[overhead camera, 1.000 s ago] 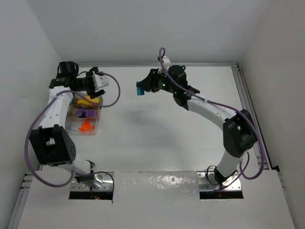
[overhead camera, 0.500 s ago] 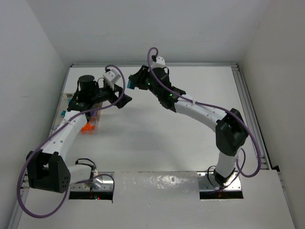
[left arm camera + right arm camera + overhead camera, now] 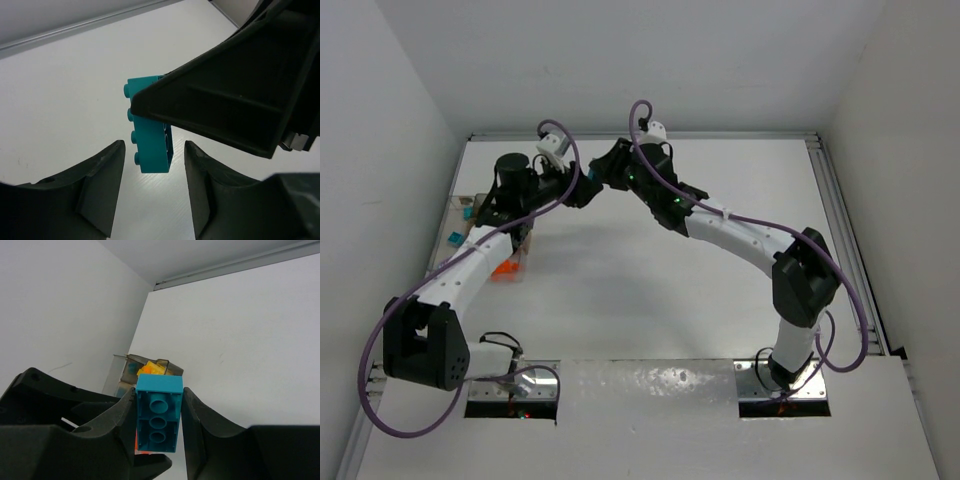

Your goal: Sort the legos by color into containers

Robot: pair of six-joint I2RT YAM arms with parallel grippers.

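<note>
- Both arms have closed on each other since a second ago. The left arm (image 3: 460, 275) has swung off the containers and now stretches toward the upper middle of the top view. The right arm (image 3: 740, 235) has carried its brick leftward to meet it.
- The white desk (image 3: 650, 300) fills the middle of the top view, with white walls on three sides.
- The right arm arcs from the lower right up and across to the upper centre. The left arm rises on a diagonal from the lower left. Their wrists meet tip to tip just left of the upper centre.
- The containers (image 3: 167, 365) sit at the left side of the desk, partly under the left arm in the top view. In the right wrist view they show left of centre, beyond the brick and close to the left wall.
- The right fingers (image 3: 122, 430) are clenched on the teal lego (image 3: 159, 415), one on each long side. It is held off the desk with its hollow underside facing that camera.
- The left fingers (image 3: 105, 180) stand parted. In the left wrist view the teal lego hangs between their tips with bare desk showing on both sides, so they do not grip it.
- Yellow legos (image 3: 150, 369) lie in one compartment.
- Orange legos (image 3: 504, 268) lie at the lower end of the containers in the top view.
</note>
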